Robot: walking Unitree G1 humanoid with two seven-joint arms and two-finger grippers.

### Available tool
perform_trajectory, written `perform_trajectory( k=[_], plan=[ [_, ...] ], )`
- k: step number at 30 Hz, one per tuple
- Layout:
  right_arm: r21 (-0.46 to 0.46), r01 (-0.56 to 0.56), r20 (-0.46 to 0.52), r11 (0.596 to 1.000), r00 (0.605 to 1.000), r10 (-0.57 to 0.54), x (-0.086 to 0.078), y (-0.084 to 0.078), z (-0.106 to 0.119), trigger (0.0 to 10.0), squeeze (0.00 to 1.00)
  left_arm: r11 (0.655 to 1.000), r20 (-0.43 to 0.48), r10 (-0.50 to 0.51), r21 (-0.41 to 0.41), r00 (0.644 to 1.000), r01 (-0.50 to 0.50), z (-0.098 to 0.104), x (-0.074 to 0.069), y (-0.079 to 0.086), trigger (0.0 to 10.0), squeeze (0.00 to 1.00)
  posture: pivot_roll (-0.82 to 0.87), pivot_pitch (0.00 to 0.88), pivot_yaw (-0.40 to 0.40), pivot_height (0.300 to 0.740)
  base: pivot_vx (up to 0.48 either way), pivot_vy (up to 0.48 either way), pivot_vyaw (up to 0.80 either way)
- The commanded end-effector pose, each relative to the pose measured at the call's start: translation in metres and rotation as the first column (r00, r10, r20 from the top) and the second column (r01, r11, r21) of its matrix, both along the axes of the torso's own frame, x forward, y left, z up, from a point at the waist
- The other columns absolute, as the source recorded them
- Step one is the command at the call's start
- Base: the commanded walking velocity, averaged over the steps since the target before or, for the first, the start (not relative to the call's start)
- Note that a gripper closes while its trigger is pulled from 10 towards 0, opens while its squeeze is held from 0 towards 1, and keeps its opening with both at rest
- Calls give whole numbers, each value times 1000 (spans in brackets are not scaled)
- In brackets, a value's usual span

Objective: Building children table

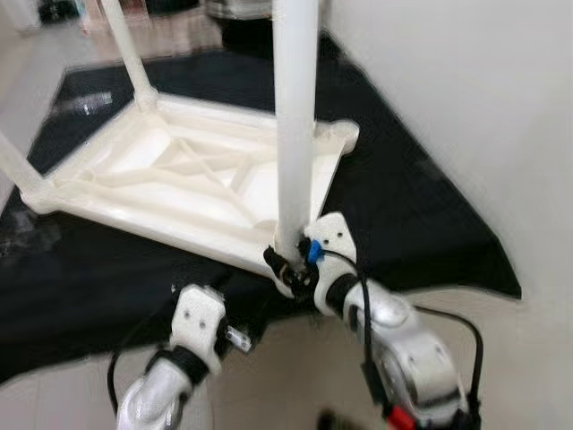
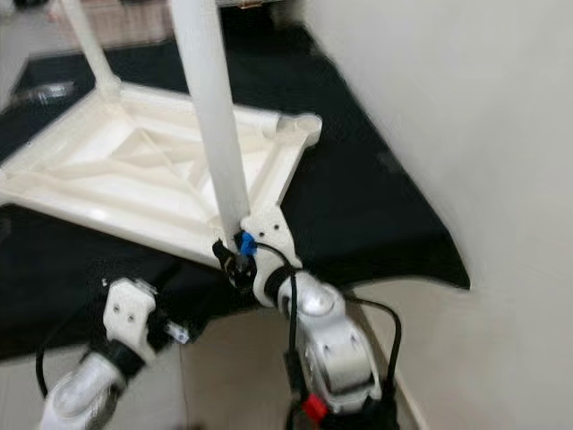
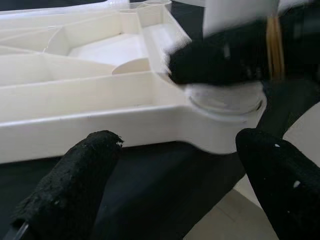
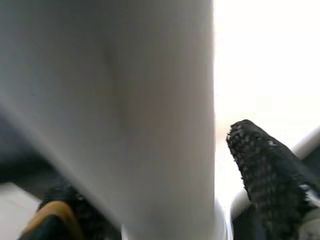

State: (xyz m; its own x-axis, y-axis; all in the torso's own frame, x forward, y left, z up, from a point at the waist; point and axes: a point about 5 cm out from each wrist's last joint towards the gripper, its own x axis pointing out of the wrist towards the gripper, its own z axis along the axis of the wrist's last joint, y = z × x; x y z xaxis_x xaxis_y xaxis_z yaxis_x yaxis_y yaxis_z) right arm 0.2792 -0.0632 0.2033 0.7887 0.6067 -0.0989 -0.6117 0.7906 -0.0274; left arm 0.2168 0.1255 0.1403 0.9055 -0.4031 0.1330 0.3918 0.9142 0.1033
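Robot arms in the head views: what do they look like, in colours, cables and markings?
Both arms are silver with white wrist housings. The right pincer has black fingers, a blue tab and black cables, with a red mark lower down. The left pincer has rough black fingers.

Near table leg [image 1: 295,116] is running off the top edge, upper end unseen. Far leg [image 1: 127,49] is also getting cut by the top edge, and the left leg [image 1: 16,166] by the left edge. Right gripper [image 1: 291,264] is covering the near leg's foot and the corner socket of the tabletop [image 1: 170,179]. Left gripper [image 3: 185,165] is hanging near the tabletop's near edge; in head views its fingers are too blurred to make out. In right wrist view, the leg is blurring into a grey mass.
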Motion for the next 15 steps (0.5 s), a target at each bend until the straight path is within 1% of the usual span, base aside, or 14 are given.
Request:
perform_trajectory(
  k=[1, 2, 3, 4, 5, 6, 7, 8, 9, 10, 11, 12, 14, 15],
  plan=[
    [41, -333, 137, 942, 936, 325, -8, 9, 31, 10000, 1000, 1000, -15, 7, 8, 1000, -7, -4, -3, 1, 10000, 0, 15, 246, -3, 740, 0, 0, 0],
    [41, -333, 137, 942, 936, 325, -8, 9, 31, 10000, 1000, 1000, -15, 7, 8, 1000, -7, -4, -3, 1, 10000, 0, 15, 246, -3, 740, 0, 0, 0],
    [18, -469, 179, 883, 870, 459, -13, 9, 43, 10000, 1000, 1000, -15, 4, 6, 1000, -4, -3, -2, 1, 10000, 0, 13, 246, -3, 740, 0, 0, 0],
    [18, -469, 179, 883, 870, 459, -13, 9, 43, 10000, 1000, 1000, -15, 4, 6, 1000, -4, -3, -2, 1, 10000, 0, 13, 246, -3, 740, 0, 0, 0],
    [-14, -556, 199, 831, 813, 547, -16, 8, 50, 10000, 1000, 1000, -15, 2, 6, 1000, -2, -3, -2, 0, 10000, 0, 14, 247, -4, 740, 0, 0, 0],
    [-14, -556, 199, 831, 813, 547, -16, 8, 50, 10000, 1000, 1000, -15, 2, 6, 1000, -2, -3, -2, 0, 10000, 0, 14, 247, -4, 740, 0, 0, 0],
    [-46, -638, 184, 768, 751, 635, -15, 2, 55, 10000, 0, 1000, -14, 0, 5, 1000, 0, -3, -2, 0, 10000, 0, 19, 250, -7, 740, 0, 0, 0],
    [-79, -706, 166, 703, 686, 708, -14, -5, 58, 10000, 0, 1000, -13, -1, 4, 1000, 1, -3, -2, -1, 10000, 0, 23, 251, -9, 740, 0, 0, 0],
    [-105, -739, 152, 666, 649, 745, -11, -10, 59, 10000, 0, 1000, -12, 0, 3, 1000, 0, -2, -2, -1, 10000, 0, 27, 252, -10, 740, 0, 0, 0],
    [-105, -739, 152, 666, 649, 745, -11, -10, 59, 10000, 0, 1000, -12, 0, 3, 1000, 0, -2, -2, -1, 10000, 0, 27, 252, -10, 740, 0, 0, 0],
    [-117, -754, 138, 646, 632, 763, 4, -17, 61, 10000, 0, 1000, -9, 3, 2, 1000, -3, -1, -2, -1, 10000, 0, 42, 256, -14, 740, 0, 0, 0],
    [-117, -754, 138, 646, 632, 763, 4, -17, 61, 10000, 0, 1000, -9, 3, 2, 1000, -3, -1, -2, -1, 10000, 0, 42, 256, -14, 740, 0, 0, 0],
    [-97, -744, 141, 661, 648, 749, 16, -19, 64, 10000, 0, 1000, -8, 6, 2, 1000, -6, -1, -3, -1, 10000, 0, 43, 257, -14, 740, 0, 0, 0],
    [-97, -744, 141, 661, 648, 749, 16, -19, 64, 10000, 0, 1000, -8, 6, 2, 1000, -6, -1, -3, -1, 10000, 0, 43, 257, -14, 740, 0, 0, 0]
  ],
)
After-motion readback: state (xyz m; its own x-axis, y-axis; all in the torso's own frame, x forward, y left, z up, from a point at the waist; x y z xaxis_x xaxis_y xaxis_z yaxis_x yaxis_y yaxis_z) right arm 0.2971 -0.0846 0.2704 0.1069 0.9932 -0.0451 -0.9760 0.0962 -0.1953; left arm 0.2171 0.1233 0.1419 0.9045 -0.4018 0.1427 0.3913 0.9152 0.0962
